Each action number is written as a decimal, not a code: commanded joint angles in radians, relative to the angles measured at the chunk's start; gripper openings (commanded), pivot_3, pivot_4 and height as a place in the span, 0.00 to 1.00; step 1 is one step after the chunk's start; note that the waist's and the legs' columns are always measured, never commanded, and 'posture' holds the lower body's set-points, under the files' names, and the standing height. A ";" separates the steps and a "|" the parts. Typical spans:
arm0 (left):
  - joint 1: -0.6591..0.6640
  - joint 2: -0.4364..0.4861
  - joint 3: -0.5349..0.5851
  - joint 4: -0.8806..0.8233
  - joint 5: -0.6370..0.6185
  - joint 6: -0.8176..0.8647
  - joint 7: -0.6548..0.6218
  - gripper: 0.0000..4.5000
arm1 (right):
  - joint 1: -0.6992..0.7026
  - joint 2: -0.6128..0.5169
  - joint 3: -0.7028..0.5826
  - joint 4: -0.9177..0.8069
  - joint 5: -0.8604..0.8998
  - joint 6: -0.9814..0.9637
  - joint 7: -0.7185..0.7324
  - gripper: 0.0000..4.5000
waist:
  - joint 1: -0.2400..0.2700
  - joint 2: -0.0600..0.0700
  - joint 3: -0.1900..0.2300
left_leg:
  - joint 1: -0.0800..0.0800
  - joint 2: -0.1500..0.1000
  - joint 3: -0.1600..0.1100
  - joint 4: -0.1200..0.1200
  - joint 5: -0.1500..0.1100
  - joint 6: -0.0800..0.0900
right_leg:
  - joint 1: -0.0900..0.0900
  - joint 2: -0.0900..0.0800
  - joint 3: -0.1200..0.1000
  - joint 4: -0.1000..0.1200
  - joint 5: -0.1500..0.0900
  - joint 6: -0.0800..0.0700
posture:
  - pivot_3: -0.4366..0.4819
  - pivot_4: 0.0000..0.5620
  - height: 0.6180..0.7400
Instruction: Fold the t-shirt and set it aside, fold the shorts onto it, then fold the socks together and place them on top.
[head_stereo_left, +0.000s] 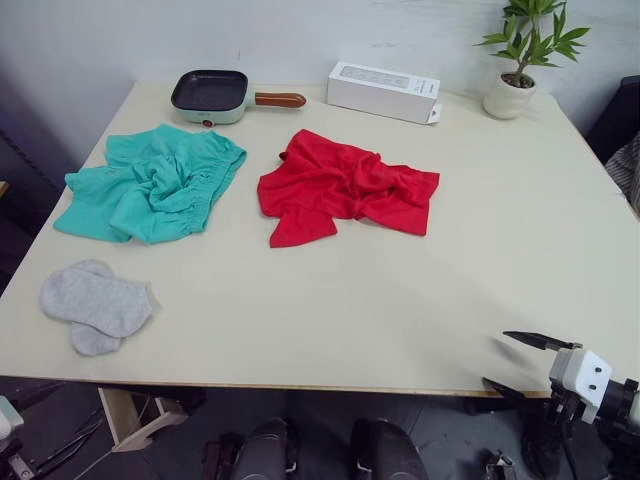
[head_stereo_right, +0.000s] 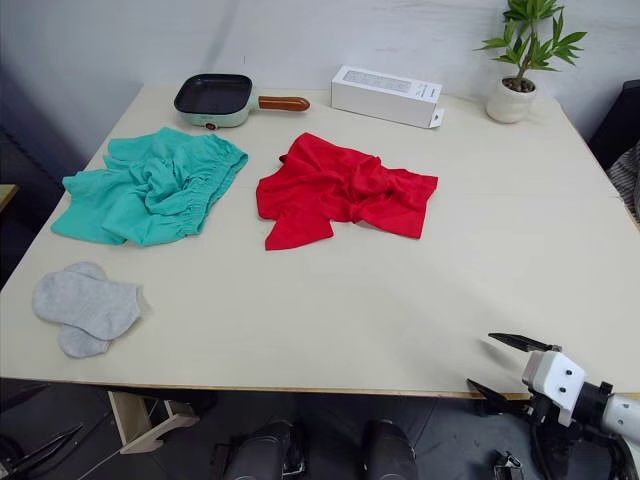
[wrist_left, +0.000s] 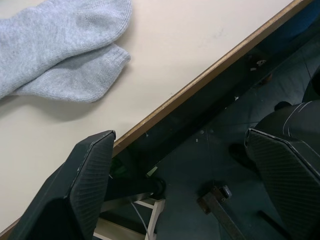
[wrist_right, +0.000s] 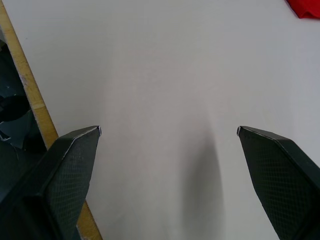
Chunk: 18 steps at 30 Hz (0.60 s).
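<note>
At the counter's (head_stereo_left: 400, 330) near right corner, the right gripper (head_stereo_left: 520, 362) hovers low over the edge, its fingers spread wide and empty. Off the near left edge, the left gripper (wrist_left: 180, 145) hangs with fingers equally wide, holding nothing, the grey socks (head_stereo_left: 95, 303) just beyond. The crumpled t-shirt (head_stereo_left: 345, 185) lies mid-counter, beside the bunched shorts (head_stereo_left: 150, 185).

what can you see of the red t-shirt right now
The t-shirt is a bright red soft cloth garment, lying unfolded and rumpled near the middle of the table. One sleeve or corner juts toward the near edge. It rests on the tabletop alone, apart from the teal shorts on the robot's left; nothing grips or touches it.
</note>
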 joint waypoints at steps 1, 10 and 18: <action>-0.001 -0.001 0.018 -0.096 -0.094 0.076 0.005 0.99 | -0.060 -0.011 -0.019 -0.004 0.034 0.016 -0.014 1.00 | 0.001 0.000 0.000 | 0.000 0.000 0.000 0.000 0.000 0.000 | 0.000 0.000 0.000 0.000 0.000 0.000 | 0.48 0.27 1.00; -0.374 0.197 -0.142 -0.396 -0.324 0.562 0.232 0.99 | -0.473 -0.017 0.086 0.036 0.028 0.252 -0.054 1.00 | 0.003 0.008 0.005 | 0.001 -0.001 -0.001 0.003 0.002 0.001 | 0.002 0.000 0.001 0.003 0.003 0.002 | 0.48 0.27 1.00; -1.023 0.180 -0.704 -0.125 0.028 0.513 0.241 0.99 | -0.967 0.063 0.354 0.372 -0.200 0.346 -0.059 1.00 | -0.005 0.009 0.006 | 0.000 -0.002 0.007 0.003 0.011 -0.003 | -0.005 0.012 0.002 0.017 0.003 0.003 | 0.48 0.27 1.00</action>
